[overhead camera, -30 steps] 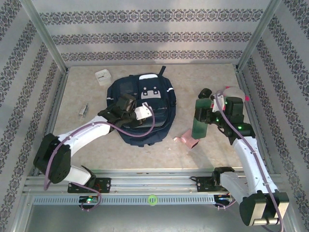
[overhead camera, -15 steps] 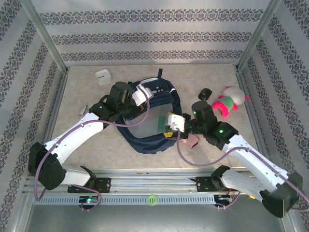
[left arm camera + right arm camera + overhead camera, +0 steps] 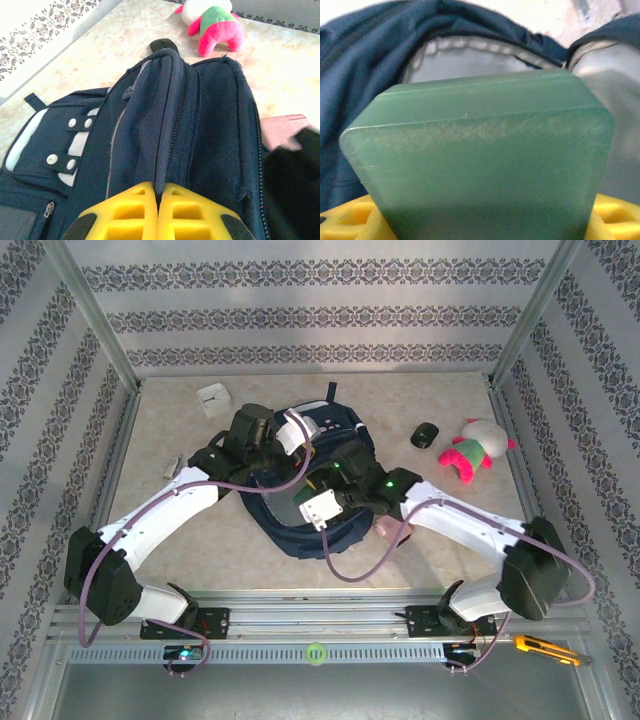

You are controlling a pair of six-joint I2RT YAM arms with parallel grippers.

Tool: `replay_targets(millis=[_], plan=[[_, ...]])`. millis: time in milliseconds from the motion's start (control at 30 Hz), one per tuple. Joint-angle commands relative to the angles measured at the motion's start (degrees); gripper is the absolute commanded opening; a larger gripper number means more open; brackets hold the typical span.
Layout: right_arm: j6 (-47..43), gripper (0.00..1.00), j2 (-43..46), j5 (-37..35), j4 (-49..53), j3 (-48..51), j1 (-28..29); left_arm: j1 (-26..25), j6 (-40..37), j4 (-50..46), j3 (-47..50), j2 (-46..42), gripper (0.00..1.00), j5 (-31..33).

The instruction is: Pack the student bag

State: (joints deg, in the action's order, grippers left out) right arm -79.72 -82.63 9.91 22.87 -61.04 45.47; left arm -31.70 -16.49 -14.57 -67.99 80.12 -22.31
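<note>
The student bag [image 3: 345, 532] lies mid-table, navy with pale patches, its main compartment pulled open. My left gripper [image 3: 300, 447] is shut on the navy edge of the bag's opening [image 3: 165, 100] and holds it raised; in the left wrist view the yellow fingers [image 3: 125, 210] pinch the fabric fold. My right gripper [image 3: 312, 495] reaches over the bag's mouth, shut on a translucent green box [image 3: 480, 150]. In the right wrist view that box stands right before the bag's grey lining [image 3: 485, 60], with navy fabric [image 3: 365, 75] arching around it.
A pink, green and white plush toy [image 3: 470, 450] and a small black object [image 3: 424, 434] lie at the back right. A pink item [image 3: 392, 530] sits by the bag's right side. A white box [image 3: 213, 400] and a small metal piece [image 3: 172, 468] lie left.
My right arm swung from the right side across to the bag's mouth, carrying the green box. My left gripper lifted the bag's edge up and back, opening the compartment.
</note>
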Motion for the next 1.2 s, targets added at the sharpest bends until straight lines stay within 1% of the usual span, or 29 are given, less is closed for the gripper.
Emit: replay_targets(millis=[0, 133, 267, 333, 467, 600, 700, 800, 867, 967, 1000, 1067, 1133, 1167], plan=[[-5.1, 0.46, -4.5, -2.2, -0.9, -4.1, -0.7, 0.1, 2.3, 7.1, -3.2, -2.3, 0.00, -4.8], [-4.0, 0.47, -9.9, -0.8, -1.8, -7.5, -1.8, 0.2, 2.7, 7.2, -3.6, -3.3, 0.00, -5.3], [-0.7, 0.56, -15.5, -0.4, -1.2, -12.0, -3.6, 0.2, 4.6, 8.0, -4.0, -4.4, 0.00, -6.9], [0.7, 0.61, -16.8, -0.8, -1.3, -12.6, -4.0, 0.2, 5.0, 8.5, -3.7, -5.0, 0.00, -7.2], [6.7, 0.73, -16.3, -1.8, -4.4, -11.3, -3.7, 0.3, 3.9, 8.1, -3.0, -5.4, 0.00, -4.9], [12.9, 0.84, -15.0, -5.0, -6.1, -10.0, -2.8, 0.5, 3.9, 8.0, -3.0, -4.7, 0.00, -5.0], [14.4, 0.85, -13.1, -4.3, -6.2, -8.1, -2.7, 0.6, 4.2, 8.5, -2.8, -4.3, 0.00, -4.7], [18.4, 0.85, -10.6, -3.9, -7.2, -6.0, -2.7, 0.9, 4.3, 8.6, -2.7, -4.1, 0.00, -4.0], [24.9, 0.83, -8.4, -3.7, -7.0, -4.9, -2.6, 1.1, 4.8, 8.7, -2.5, -4.0, 0.00, -3.0], [40.3, 0.76, -3.7, -2.3, -5.8, -2.7, -2.2, 1.3, 5.2, 8.8, -2.2, -4.4, 0.00, -2.0], [46.5, 0.73, -1.7, -1.8, -5.8, -1.2, -1.9, 1.4, 5.3, 8.9, -2.0, -4.6, 0.00, -1.9], [62.0, 0.68, 2.1, -1.2, -7.6, 2.1, -1.5, 1.5, 5.7, 8.9, -1.8, -4.8, 0.00, -1.1], [78.7, 0.58, 5.3, -0.9, -12.7, 7.4, -0.5, 1.6, 6.0, 9.4, -1.6, -5.1, 0.00, -0.4], [85.2, 0.56, 6.4, -1.9, -14.3, 9.5, 0.2, 1.6, 6.3, 9.4, -1.6, -5.1, 0.00, 0.0]])
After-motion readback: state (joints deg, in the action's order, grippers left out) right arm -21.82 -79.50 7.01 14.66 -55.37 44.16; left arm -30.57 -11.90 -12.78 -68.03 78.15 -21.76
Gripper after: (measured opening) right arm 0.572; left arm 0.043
